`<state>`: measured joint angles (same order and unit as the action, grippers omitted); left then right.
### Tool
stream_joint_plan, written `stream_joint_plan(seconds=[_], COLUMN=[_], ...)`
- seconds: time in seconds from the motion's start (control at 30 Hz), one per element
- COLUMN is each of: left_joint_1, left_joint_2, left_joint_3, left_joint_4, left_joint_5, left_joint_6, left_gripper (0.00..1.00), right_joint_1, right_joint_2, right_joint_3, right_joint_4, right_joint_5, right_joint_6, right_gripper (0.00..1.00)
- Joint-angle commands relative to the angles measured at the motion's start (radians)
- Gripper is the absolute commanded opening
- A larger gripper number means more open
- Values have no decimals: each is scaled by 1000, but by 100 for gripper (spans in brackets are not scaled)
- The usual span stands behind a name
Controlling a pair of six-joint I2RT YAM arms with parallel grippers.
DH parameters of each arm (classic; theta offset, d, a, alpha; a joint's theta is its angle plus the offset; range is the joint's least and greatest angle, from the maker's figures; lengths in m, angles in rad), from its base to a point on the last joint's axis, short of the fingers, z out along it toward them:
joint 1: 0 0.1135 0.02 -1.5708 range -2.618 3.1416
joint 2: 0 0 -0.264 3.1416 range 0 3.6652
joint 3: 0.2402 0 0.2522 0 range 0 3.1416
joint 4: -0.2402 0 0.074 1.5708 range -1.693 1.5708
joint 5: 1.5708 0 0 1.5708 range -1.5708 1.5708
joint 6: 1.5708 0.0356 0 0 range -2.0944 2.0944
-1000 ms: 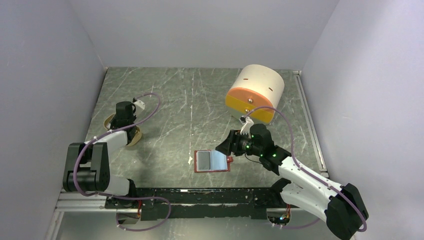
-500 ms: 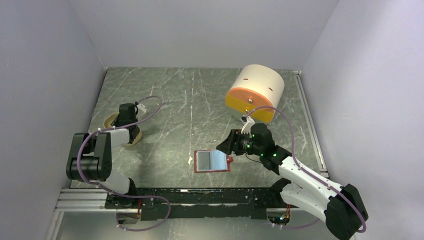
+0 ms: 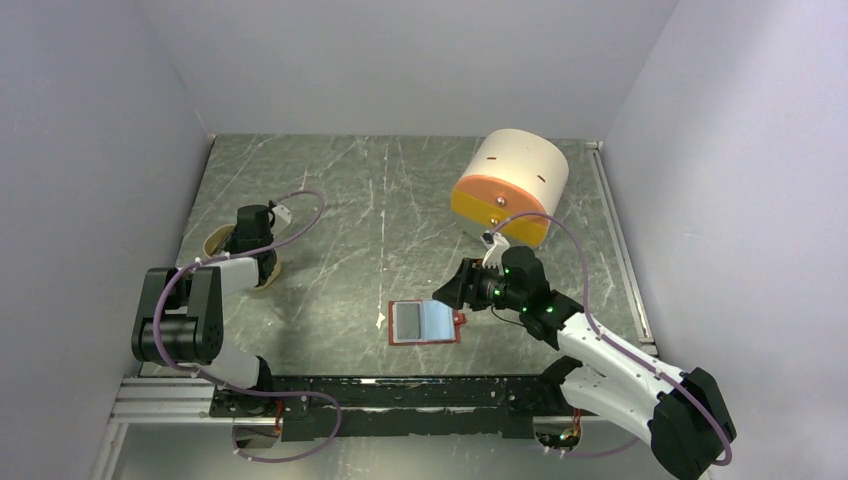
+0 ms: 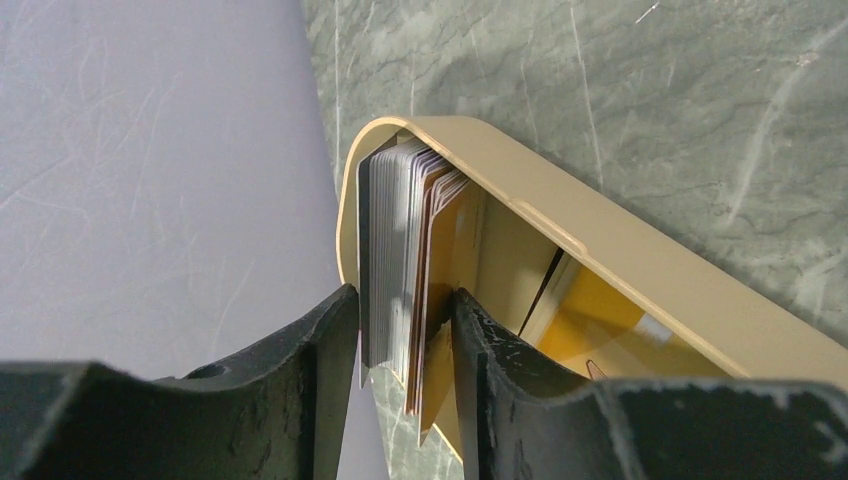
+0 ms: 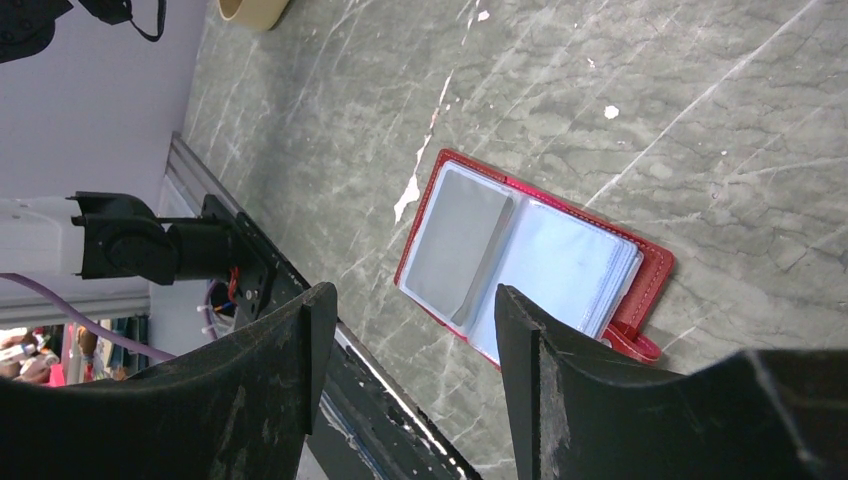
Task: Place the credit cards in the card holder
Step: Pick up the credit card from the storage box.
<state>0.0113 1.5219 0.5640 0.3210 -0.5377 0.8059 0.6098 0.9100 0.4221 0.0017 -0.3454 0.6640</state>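
The left claw (image 4: 403, 318) grips a thick stack of credit cards (image 4: 395, 230) standing on edge, one finger pressed against each face of the stack. The stack sits inside the end of a beige oval tray (image 4: 640, 265), whose rim curves just beyond the fingertips. The right claw (image 5: 412, 305) hangs above the tabletop (image 5: 700, 120) with its jaws wide apart and nothing between them. The card holder (image 5: 560, 265) lies flat and spread open just ahead of and below that claw, pale pockets facing up, its snap tab on the side nearer the claw. A cream-and-orange cylinder (image 3: 510, 185) stands near the right claw, well apart from the left one.
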Motion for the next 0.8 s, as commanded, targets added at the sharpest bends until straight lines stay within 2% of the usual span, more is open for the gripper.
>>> stream_joint_plan(seconds=[0.0, 0.27, 0.57, 0.67, 0.77], left_joint_1=[4, 4, 5, 4, 4], left_joint_2=[-36, -39, -56, -59, -56], left_joint_3=[38, 45, 52, 50, 52], left_joint_4=[63, 32, -5, -8, -15], left_joint_5=[-31, -11, 2, 8, 10], left_joint_6=[22, 4, -8, -6, -14], left_gripper=[43, 34, 31, 23, 21], right_joint_1=[-10, -12, -14, -13, -13], right_joint_2=[1, 10, 14, 12, 8], right_joint_3=[4, -3, 6, -2, -7], right_joint_4=[7, 22, 17, 21, 23], right_joint_5=[-11, -15, -16, -17, -20], right_joint_6=[-15, -12, -18, -15, -11], right_gripper=[63, 63, 63, 63, 63])
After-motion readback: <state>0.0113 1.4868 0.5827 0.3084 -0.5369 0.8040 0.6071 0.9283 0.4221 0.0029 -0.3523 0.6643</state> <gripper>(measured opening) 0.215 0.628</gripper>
